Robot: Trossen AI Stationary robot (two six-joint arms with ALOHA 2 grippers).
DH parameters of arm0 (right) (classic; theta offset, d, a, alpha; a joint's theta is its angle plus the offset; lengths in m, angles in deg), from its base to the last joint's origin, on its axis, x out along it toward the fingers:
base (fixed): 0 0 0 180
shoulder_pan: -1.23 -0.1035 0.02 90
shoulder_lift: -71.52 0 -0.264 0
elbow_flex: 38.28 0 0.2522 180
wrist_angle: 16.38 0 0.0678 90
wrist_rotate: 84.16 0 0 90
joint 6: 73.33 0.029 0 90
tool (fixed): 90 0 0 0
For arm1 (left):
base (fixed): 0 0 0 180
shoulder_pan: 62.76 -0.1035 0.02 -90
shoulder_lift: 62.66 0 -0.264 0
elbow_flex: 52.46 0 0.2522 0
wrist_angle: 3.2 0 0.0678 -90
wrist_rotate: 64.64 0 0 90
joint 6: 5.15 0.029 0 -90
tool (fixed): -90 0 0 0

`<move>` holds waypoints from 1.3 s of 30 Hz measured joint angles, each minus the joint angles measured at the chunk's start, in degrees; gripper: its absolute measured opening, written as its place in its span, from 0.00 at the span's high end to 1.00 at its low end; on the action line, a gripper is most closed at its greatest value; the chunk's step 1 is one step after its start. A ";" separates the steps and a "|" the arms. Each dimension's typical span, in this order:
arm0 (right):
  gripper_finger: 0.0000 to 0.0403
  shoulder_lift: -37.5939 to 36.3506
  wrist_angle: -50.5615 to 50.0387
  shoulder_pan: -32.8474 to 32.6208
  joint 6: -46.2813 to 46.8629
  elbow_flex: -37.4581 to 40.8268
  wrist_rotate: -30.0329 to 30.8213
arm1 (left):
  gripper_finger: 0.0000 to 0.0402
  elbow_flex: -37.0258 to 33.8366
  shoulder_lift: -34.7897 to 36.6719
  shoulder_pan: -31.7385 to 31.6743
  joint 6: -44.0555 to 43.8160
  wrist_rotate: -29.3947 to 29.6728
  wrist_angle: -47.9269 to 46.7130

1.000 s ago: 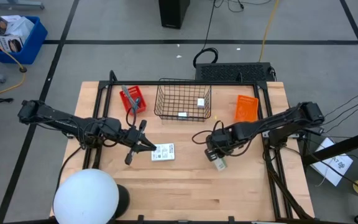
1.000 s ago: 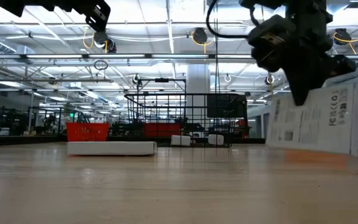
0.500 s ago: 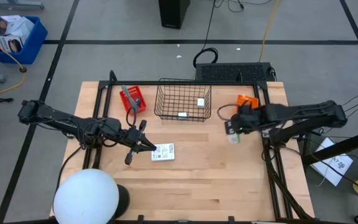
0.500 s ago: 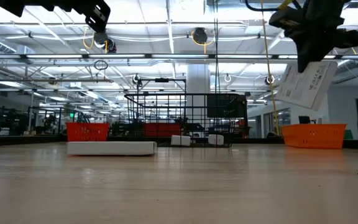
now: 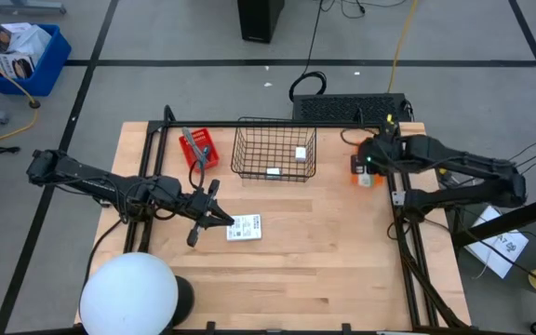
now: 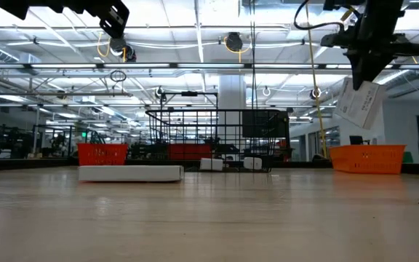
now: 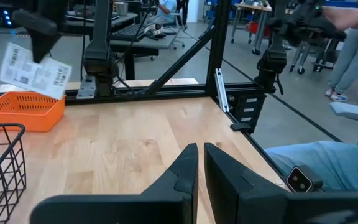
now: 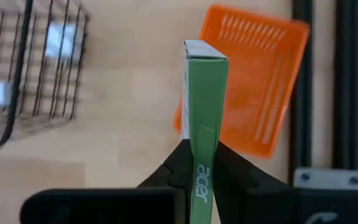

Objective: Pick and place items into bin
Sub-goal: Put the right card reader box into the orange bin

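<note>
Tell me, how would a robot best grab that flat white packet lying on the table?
The white packet lies flat on the wood, so probably from straight above, fingers closing across its two long edges. The left gripper, shut, hovers well above it.

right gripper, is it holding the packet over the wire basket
No, the right gripper holds the packet above the orange bin, beside the wire basket.

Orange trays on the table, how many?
1. One red tray sits left of the wire basket, with a tool in it. The orange tray is right of the basket, under the packet held by the right gripper.
</note>
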 joint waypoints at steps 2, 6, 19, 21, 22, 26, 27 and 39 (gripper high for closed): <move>0.93 0.00 0.41 2.44 -2.00 0.00 0.87 | 0.92 0.00 0.00 0.00 0.03 0.00 0.00; 0.93 0.00 1.93 7.66 -5.73 0.00 0.75 | 0.92 0.00 0.00 0.00 0.05 0.00 0.00; 0.93 3.32 6.04 21.89 -15.28 -0.02 -4.82 | 0.92 0.00 -0.02 0.57 -0.80 0.00 -0.04; 0.93 5.17 6.80 23.33 -16.38 -0.02 -6.50 | 0.92 0.00 -0.04 0.59 -0.81 -0.02 -0.04; 0.92 6.06 7.23 24.05 -16.96 -0.01 -7.09 | 0.92 0.00 -0.04 0.57 -0.80 -0.02 -0.03; 0.93 9.89 7.34 26.53 -19.51 0.02 -9.97 | 0.92 0.00 -0.04 0.55 -1.03 -0.02 -0.04; 0.93 10.68 7.42 26.89 -19.96 0.02 -9.98 | 0.92 0.00 -0.04 0.55 -1.11 -0.02 -0.04; 0.93 13.81 10.50 31.54 -22.61 0.02 -11.43 | 0.92 0.00 -0.04 0.55 -1.18 -0.02 -0.11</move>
